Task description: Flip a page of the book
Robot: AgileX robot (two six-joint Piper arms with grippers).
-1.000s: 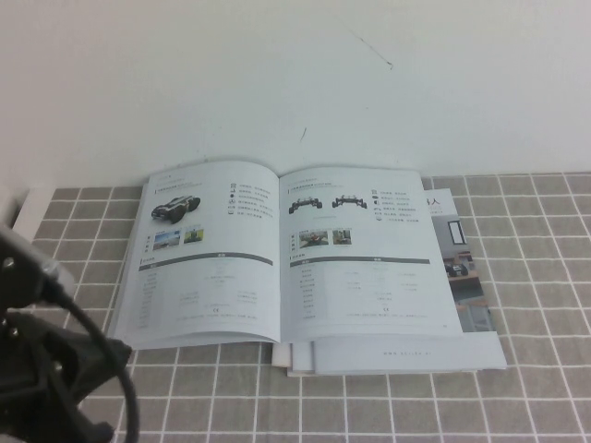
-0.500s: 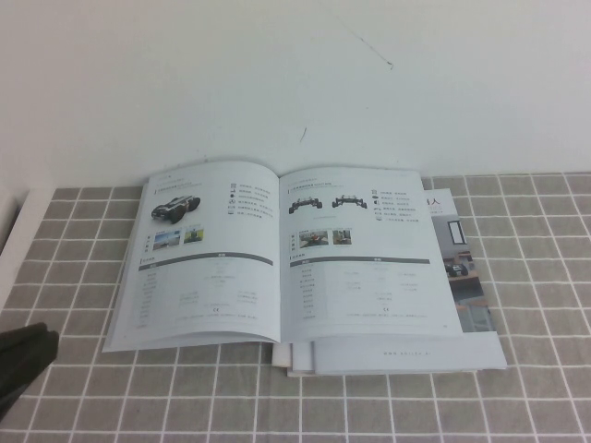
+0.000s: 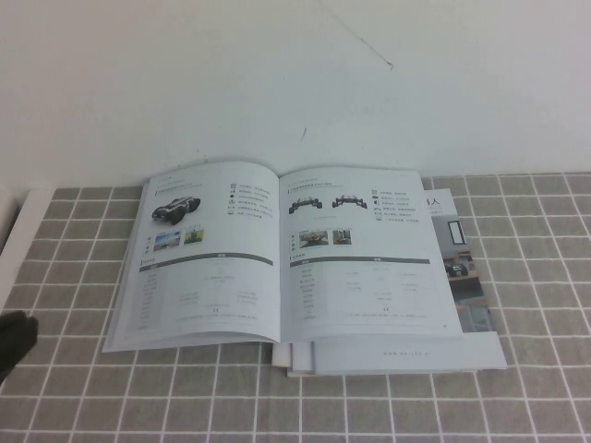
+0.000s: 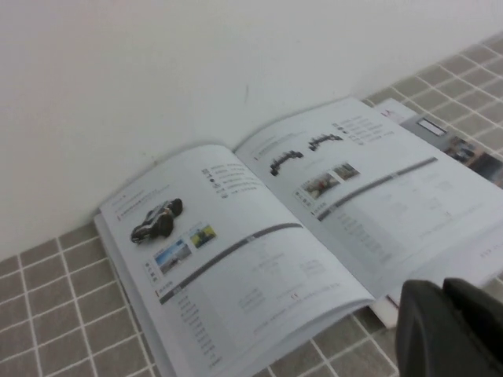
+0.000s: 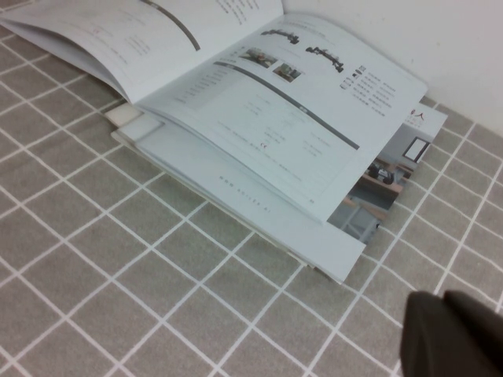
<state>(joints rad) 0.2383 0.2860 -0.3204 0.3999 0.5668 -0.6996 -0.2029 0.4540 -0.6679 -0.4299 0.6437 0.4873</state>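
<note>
The book [image 3: 286,254] lies open on the grey tiled mat against the white wall. It also shows in the left wrist view [image 4: 259,236] and the right wrist view [image 5: 236,86]. The page [image 3: 203,258] on its left half shows a dark vehicle photo and tables and bows up slightly; its side with red squares is hidden. My left gripper [image 4: 442,294] is shut and empty, high up, off to the left of the book; in the high view only a dark bit of it [image 3: 11,340] shows at the left edge. My right gripper [image 5: 444,302] is shut and empty, over the mat off the book's right corner.
A larger printed piece with grey photos [image 3: 466,277] sticks out under the book on the right. A white sheet [image 3: 406,354] with a small line of print sticks out at the front. The wall [image 3: 295,83] stands right behind the book. The mat's white border [image 3: 14,240] is on the left.
My left arm has drawn back to the left and up, almost out of the high view. The book and its pages have not moved.
</note>
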